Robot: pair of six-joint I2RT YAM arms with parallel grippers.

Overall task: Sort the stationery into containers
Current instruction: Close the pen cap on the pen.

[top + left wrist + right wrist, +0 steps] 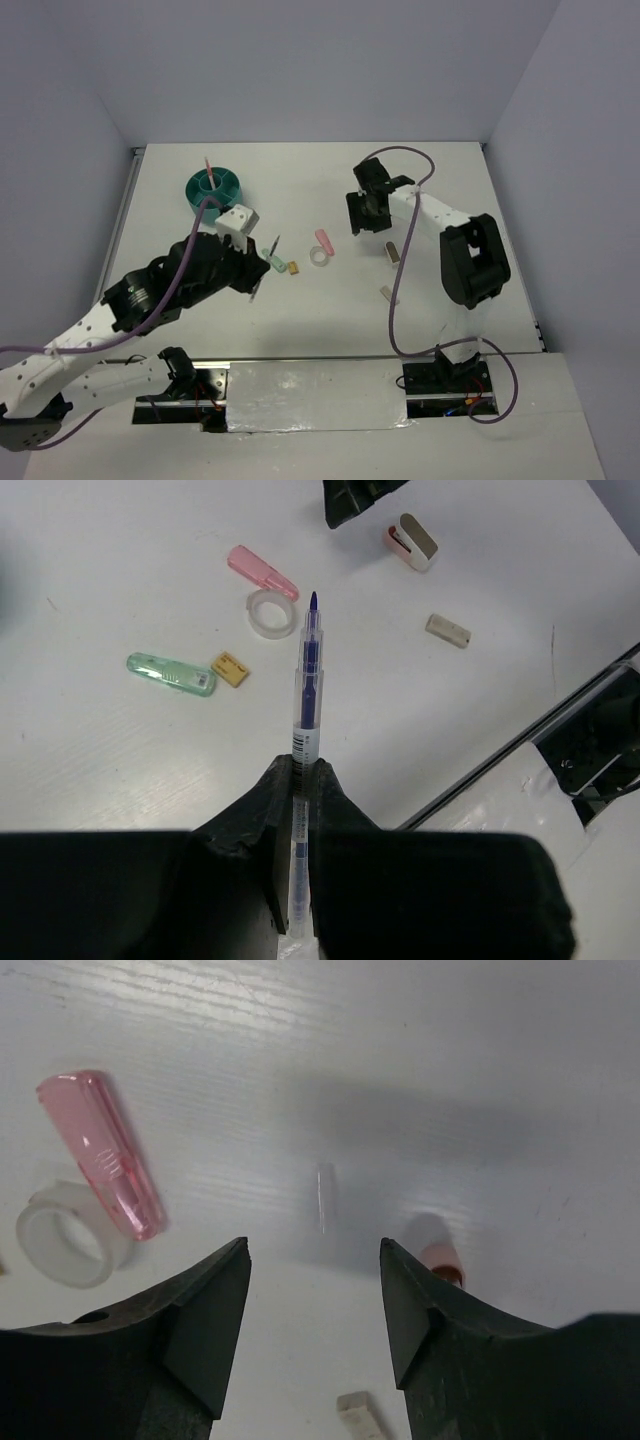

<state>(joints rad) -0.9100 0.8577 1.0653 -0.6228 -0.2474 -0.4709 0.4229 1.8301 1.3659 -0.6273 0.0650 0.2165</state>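
The left gripper (pixel 298 780) was clamped on a blue pen (pixel 308 670), whose tip stuck out past the fingers above the white table (pixel 320 320). Beyond the tip lay a white tape ring (pixel 271 613) just beside a pink block (pixel 262 572). A mint-green block (pixel 170 674) and a tiny orange piece (pixel 230 669) lay on 1 side. A beige block (pixel 447 630) and a brown-and-white block (pixel 410 542) lay on the other. The right gripper (pixel 315 1260) hung near the pink block, jaws wide apart, holding nothing. The teal organizer (pixel 215 190) stood well apart, far left, with 1 pink pen (pixel 207 167) standing in it.
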